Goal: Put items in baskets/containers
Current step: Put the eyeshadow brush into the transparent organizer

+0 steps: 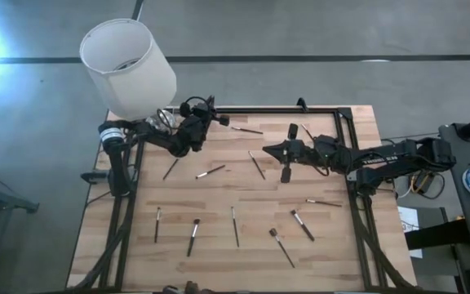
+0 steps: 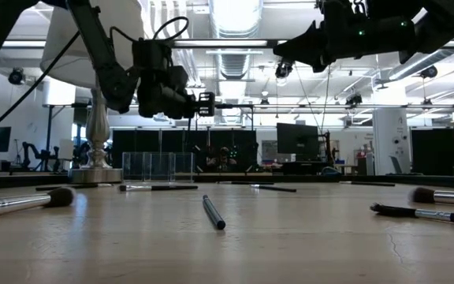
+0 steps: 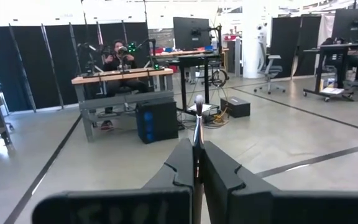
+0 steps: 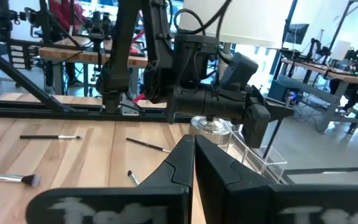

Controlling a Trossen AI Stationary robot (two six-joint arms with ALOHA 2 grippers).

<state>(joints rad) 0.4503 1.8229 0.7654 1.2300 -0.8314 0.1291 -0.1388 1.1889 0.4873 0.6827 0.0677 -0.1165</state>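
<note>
From above, thin dark-handled brushes (image 1: pixel 235 225) lie scattered across my table from nine to five o'clock, while level with the table my clear compartmented holder (image 2: pixel 158 166) stands by the lamp base (image 2: pixel 97 170), my left gripper (image 3: pixel 196 163) pinches one silver-ferruled brush (image 3: pixel 197 121), and my right gripper (image 4: pixel 193 163) is closed, empty.

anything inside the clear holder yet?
Nothing visible: in the low view the clear holder shows through empty. From above, the lampshade and left arm cover most of it. Left end effector grips one brush, not yet in.

Table (image 1: pixel 243 196) pale matt wood planks; holder (image 2: pixel 158 166) clear glossy plastic.
</note>
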